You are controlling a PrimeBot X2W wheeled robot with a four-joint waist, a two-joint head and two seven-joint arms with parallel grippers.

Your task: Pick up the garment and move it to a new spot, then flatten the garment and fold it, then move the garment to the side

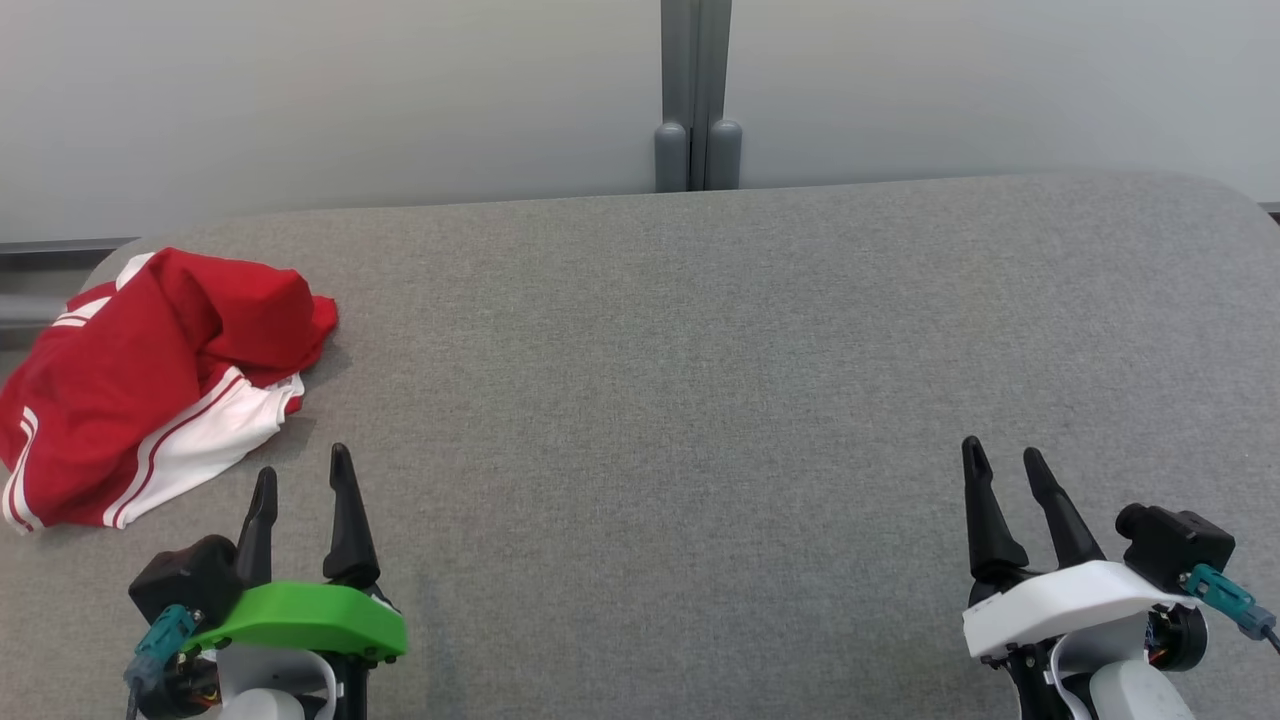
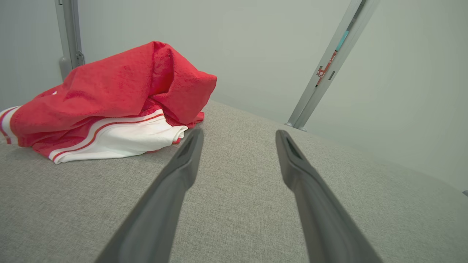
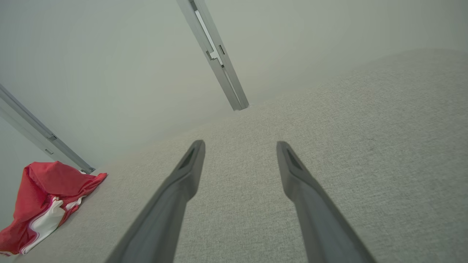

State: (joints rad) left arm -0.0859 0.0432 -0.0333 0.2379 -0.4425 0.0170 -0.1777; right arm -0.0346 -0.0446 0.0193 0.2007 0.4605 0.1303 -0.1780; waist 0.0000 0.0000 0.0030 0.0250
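Observation:
A crumpled red garment (image 1: 150,380) with white panels and stripes lies bunched at the far left of the grey fabric table (image 1: 700,380), partly over its left edge. My left gripper (image 1: 303,470) hovers just right of and nearer than the heap, open and empty. In the left wrist view the garment (image 2: 109,109) sits up and left of the open left gripper (image 2: 237,135), whose left fingertip (image 2: 193,140) is close to the white hem. My right gripper (image 1: 1000,460) is open and empty at the lower right, far from the garment (image 3: 47,201); its wrist view shows the right gripper (image 3: 239,146) over bare fabric.
A pale wall runs behind the table, with a grey upright post (image 1: 697,95) at the back middle. The table's rounded back-left corner and left edge are near the garment. Bare grey fabric stretches between the two grippers.

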